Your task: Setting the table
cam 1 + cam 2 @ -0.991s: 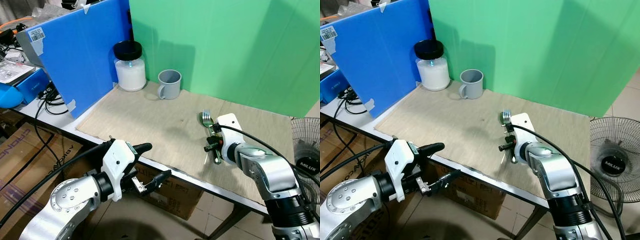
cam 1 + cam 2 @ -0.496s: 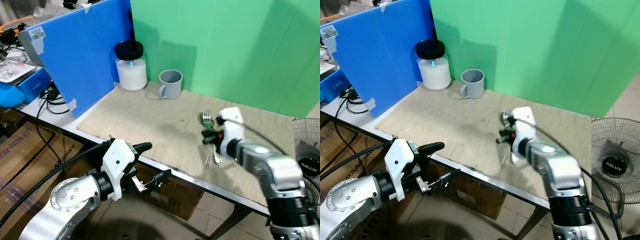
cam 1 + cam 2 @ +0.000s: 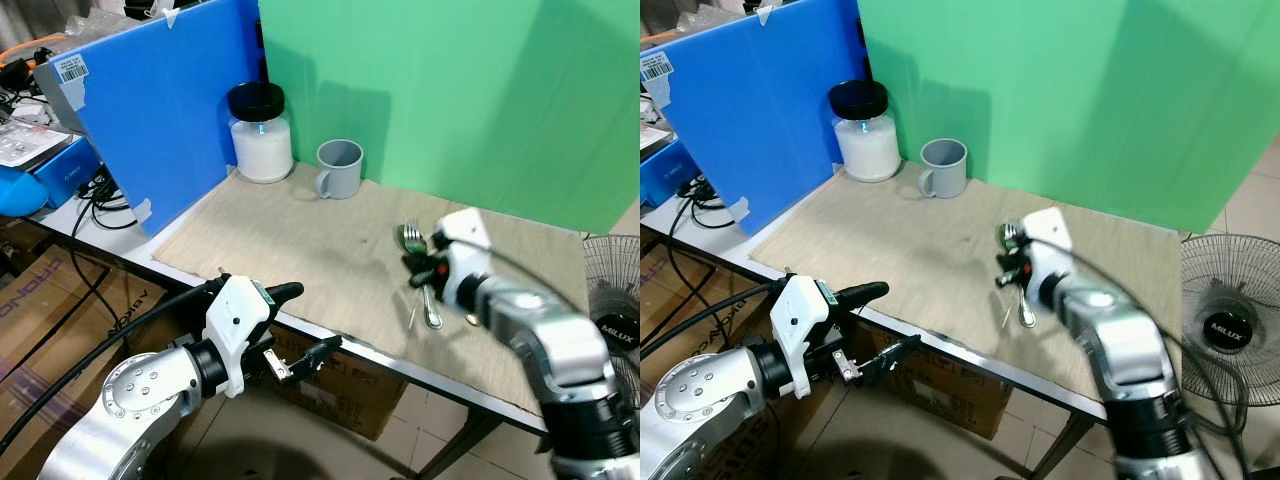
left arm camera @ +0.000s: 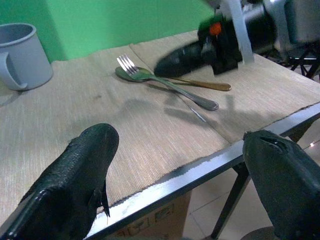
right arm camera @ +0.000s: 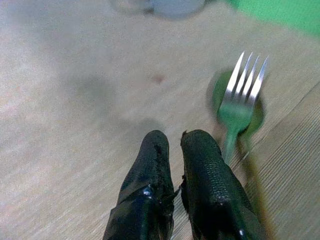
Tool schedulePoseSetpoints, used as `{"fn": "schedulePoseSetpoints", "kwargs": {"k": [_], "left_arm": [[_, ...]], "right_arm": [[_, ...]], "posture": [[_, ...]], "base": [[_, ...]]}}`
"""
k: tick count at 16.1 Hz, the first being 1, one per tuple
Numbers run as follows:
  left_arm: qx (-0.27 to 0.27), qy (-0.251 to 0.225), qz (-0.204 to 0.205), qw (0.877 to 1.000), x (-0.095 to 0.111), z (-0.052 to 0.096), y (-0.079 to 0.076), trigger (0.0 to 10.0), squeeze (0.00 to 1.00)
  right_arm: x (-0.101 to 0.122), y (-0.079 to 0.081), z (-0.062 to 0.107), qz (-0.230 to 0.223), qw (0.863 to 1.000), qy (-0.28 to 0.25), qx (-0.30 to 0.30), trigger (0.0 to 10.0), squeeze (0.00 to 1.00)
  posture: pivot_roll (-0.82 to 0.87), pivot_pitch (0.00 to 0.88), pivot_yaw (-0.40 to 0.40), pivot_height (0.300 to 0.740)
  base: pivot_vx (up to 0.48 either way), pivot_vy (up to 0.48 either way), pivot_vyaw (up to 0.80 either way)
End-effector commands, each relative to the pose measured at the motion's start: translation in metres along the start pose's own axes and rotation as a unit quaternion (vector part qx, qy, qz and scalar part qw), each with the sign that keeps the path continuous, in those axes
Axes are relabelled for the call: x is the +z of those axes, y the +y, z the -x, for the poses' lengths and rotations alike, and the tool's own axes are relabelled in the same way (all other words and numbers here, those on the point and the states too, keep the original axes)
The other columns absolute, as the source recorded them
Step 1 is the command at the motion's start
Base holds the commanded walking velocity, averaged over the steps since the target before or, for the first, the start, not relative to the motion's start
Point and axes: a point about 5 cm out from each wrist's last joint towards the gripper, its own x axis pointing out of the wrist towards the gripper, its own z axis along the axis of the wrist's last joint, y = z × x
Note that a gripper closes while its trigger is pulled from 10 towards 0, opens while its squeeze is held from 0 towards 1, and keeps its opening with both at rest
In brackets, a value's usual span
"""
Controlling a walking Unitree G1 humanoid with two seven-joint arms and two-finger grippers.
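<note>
Centrally on the right half of the woven beige placemat (image 3: 300, 250) lay the cutlery: a steel fork (image 4: 150, 79) with its tines resting over the bowl of a spoon (image 4: 131, 75), the slim shiny handles running toward the tabletop's (image 3: 105, 243) near edge, and what looked like a brass-coloured handle (image 4: 207, 85) crossing beneath them. The right tool (image 5: 172, 167) hovered just beside the fork's tines, its two long, pebbled black fingers pressed together and gripping nothing. My reading was that the step in hand was arranging the cutlery, with the fork and spoon lying overlapped rather than set out side by side. The next move seemed to call for the fingers to part and close on one thin handle, which lay flat on the cloth and would be awkward to lift without nudging the other piece.

Farther back, near the green backdrop (image 3: 450, 90), stood a grey plastic mug (image 3: 337, 167) with its handle facing forward, and beside it a round jar (image 3: 260, 132) of white contents with a black lid, against a blue board (image 3: 160, 100). The left tool (image 3: 300, 325) hung above and just off the tabletop's near edge, its fingers spread wide and empty. A floor fan (image 3: 612, 300) stood off to the right.
</note>
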Motion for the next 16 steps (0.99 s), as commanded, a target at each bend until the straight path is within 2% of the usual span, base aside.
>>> {"fn": "schedulePoseSetpoints", "kwargs": {"k": [1, 4, 10, 12, 13, 14, 15, 16], "left_arm": [[0.002, 0.002, -0.005, 1.0, 0.0, -0.001, 0.001, 10.0, 0.0], [0.003, 0.005, -0.007, 1.0, -0.002, -0.001, -0.001, 10.0, 0.0], [0.002, 0.005, -0.007, 1.0, -0.002, -0.001, -0.001, 10.0, 0.0], [0.002, 0.004, -0.007, 1.0, -0.002, -0.002, -0.001, 10.0, 0.0], [0.001, 0.004, -0.007, 1.0, -0.002, -0.002, -0.001, 10.0, 0.0], [0.001, 0.004, -0.006, 1.0, -0.002, -0.002, -0.001, 10.0, 0.0], [0.002, 0.005, -0.006, 1.0, -0.002, -0.002, -0.001, 10.0, 0.0], [0.002, 0.005, -0.006, 1.0, -0.002, -0.001, -0.001, 10.0, 0.0]], "right_arm": [[-0.004, 0.0, 0.0, 0.003, 1.0, 0.012, -0.011, 10.0, 1.0], [-0.017, 0.003, 0.0, 0.01, 0.999, 0.009, -0.034, 10.0, 1.0], [-0.008, -0.006, 0.005, -0.012, 0.996, -0.038, -0.074, 10.0, 1.0], [-0.012, -0.004, 0.003, -0.005, 0.997, -0.029, -0.073, 10.0, 1.0], [-0.014, -0.002, 0.001, -0.002, 0.997, -0.02, -0.071, 10.0, 0.88], [-0.016, 0.002, -0.001, -0.001, 0.998, -0.015, -0.061, 7.4, 0.0], [-0.017, 0.003, -0.002, -0.001, 0.998, -0.013, -0.06, 7.4, 0.0], [-0.019, 0.004, -0.003, 0.004, 0.998, -0.004, -0.059, 0.2, 0.0]], "posture": [[-0.04, 0.004, 0.03, 0.74], [-0.04, 0.008, 0.03, 0.74], [-0.04, 0.011, 0.033, 0.74], [-0.05, 0.011, 0.034, 0.74], [-0.04, 0.011, 0.034, 0.74], [-0.04, 0.011, 0.033, 0.74], [-0.04, 0.011, 0.033, 0.74], [-0.04, 0.011, 0.032, 0.74]], "base": [[0.0, 0.0, 0.0], [0.0, 0.0, 0.0], [0.0, 0.0, 0.0], [0.0, 0.0, 0.0], [0.0, 0.0, 0.0], [0.0, 0.0, 0.0], [0.0, 0.0, 0.0], [0.0, 0.0, 0.0]]}}
